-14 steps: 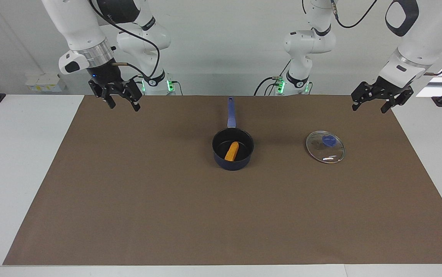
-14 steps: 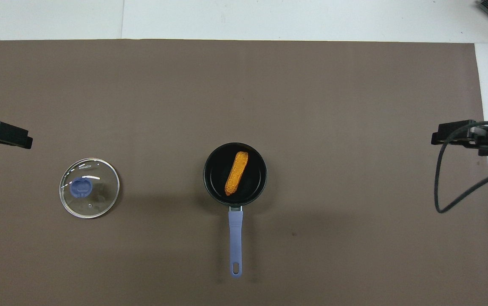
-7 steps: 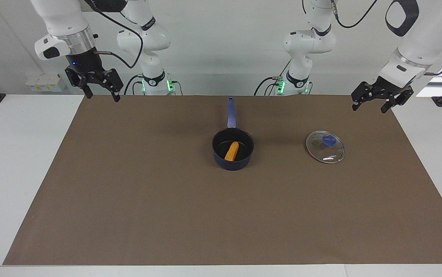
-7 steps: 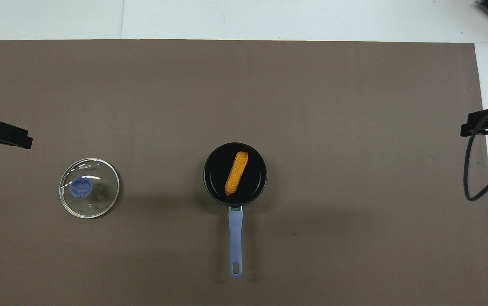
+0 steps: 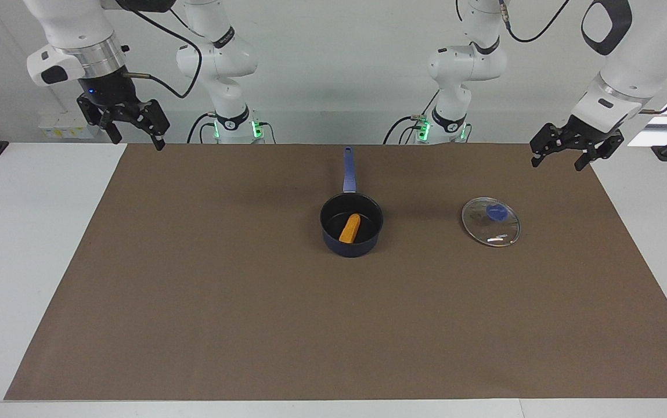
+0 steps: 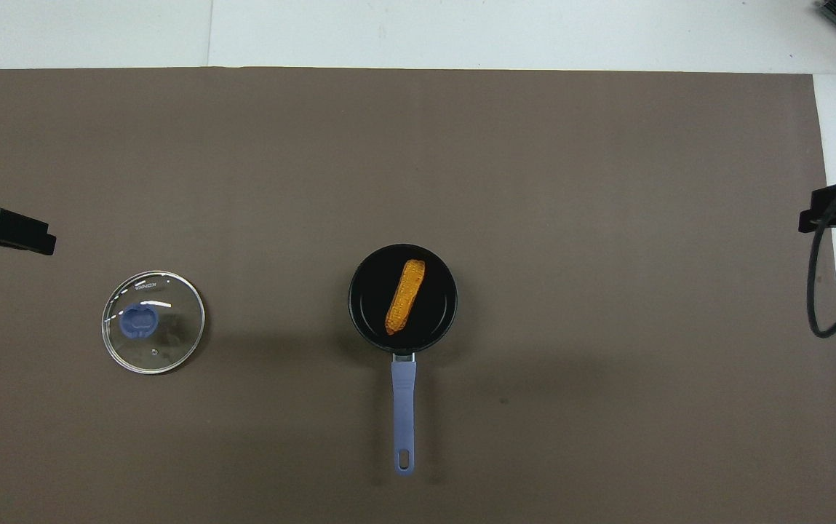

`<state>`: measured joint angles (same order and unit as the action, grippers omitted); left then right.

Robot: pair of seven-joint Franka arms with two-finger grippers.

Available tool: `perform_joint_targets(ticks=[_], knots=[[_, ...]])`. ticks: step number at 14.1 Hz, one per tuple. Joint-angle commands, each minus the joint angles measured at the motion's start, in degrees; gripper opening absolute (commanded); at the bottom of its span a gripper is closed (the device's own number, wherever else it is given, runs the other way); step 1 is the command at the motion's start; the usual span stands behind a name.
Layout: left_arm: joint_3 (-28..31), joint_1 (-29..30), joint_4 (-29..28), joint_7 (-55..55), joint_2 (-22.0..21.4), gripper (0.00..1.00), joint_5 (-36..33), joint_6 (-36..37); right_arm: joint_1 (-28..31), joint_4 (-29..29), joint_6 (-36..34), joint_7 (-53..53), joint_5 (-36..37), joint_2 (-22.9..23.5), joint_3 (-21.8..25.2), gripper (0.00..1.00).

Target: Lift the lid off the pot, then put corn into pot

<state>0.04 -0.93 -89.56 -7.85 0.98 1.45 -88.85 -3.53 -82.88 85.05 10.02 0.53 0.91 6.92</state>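
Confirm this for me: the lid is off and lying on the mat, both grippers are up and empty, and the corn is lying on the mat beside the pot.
Wrong on the corn: the overhead view shows it lying inside the pot, not beside it. The rest holds: the lid lies on the mat, and the left gripper and right gripper hang raised and empty.

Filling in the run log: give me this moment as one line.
lid off, on mat | corn in pot | left gripper open, raised | right gripper open, raised
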Motion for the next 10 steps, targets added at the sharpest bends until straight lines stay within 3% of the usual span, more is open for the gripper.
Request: perform_joint_targets(ticks=[1,10], knots=[[-0.1,0.4,1.1,-0.2,0.5,1.0,-0.2,1.3,1.8,1.1,-2.0,-1.8,-0.6,0.1,-0.3,1.0],[-0.1,0.4,1.1,-0.2,0.5,1.0,-0.2,1.3,1.2,1.5,-3.7,-4.3,-2.4,0.5,-1.1,1.0]])
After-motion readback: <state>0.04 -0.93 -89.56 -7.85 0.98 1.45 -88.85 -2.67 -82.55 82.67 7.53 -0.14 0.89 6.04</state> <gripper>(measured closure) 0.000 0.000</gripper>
